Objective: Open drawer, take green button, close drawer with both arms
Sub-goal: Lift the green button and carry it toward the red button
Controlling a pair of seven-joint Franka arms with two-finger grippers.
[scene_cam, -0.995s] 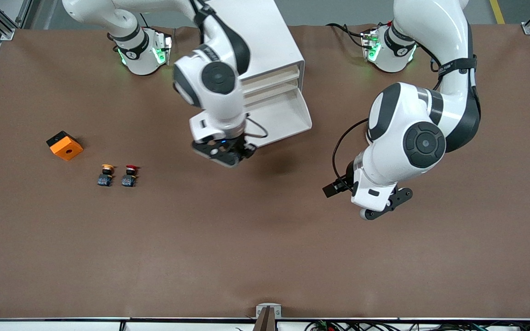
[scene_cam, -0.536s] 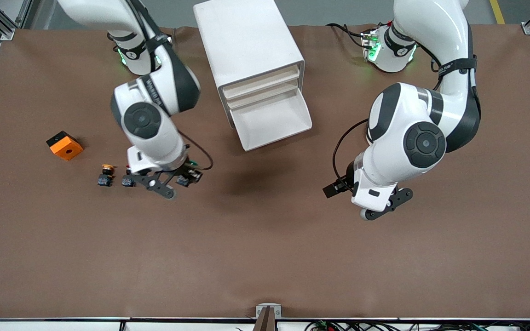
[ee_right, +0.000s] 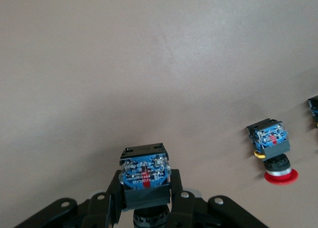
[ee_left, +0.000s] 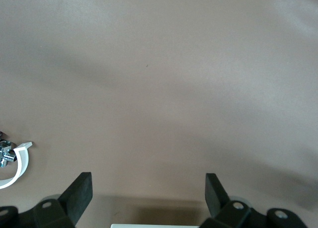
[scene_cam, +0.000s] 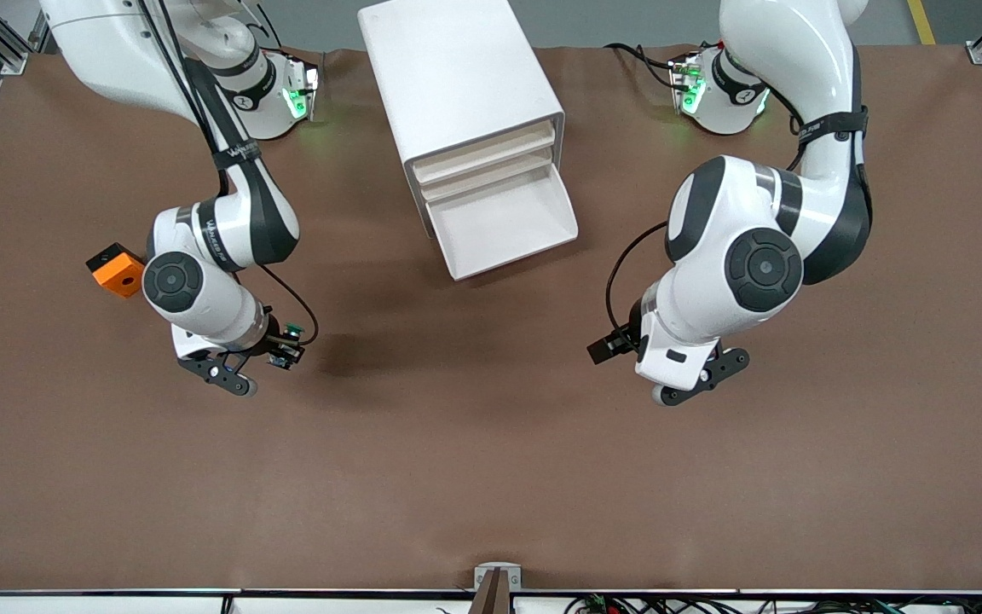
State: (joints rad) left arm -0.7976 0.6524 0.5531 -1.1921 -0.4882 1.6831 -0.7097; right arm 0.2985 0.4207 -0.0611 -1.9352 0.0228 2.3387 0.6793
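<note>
The white cabinet [scene_cam: 457,81] stands at the robots' side of the table, and its lower drawer [scene_cam: 504,223] is pulled out with a bare bottom. My right gripper [scene_cam: 280,348] hangs over the table toward the right arm's end, shut on the green-capped button [scene_cam: 289,332]. In the right wrist view the button's [ee_right: 144,172] blue-and-black base points away from the right gripper [ee_right: 145,193] and both fingers [ee_right: 175,186] press its sides. My left gripper [scene_cam: 700,381] waits over bare table toward the left arm's end. The left gripper [ee_left: 148,190] is open with nothing between its fingers.
An orange block [scene_cam: 118,269] lies beside the right arm's elbow. A red-capped button [ee_right: 272,148] lies on the table near the held one, with another button's base [ee_right: 314,107] just past it. In the front view the right arm hides both.
The right arm swung from the open drawer toward its own end of the table, carrying the button low over the mat. The left arm shifted slightly.
</note>
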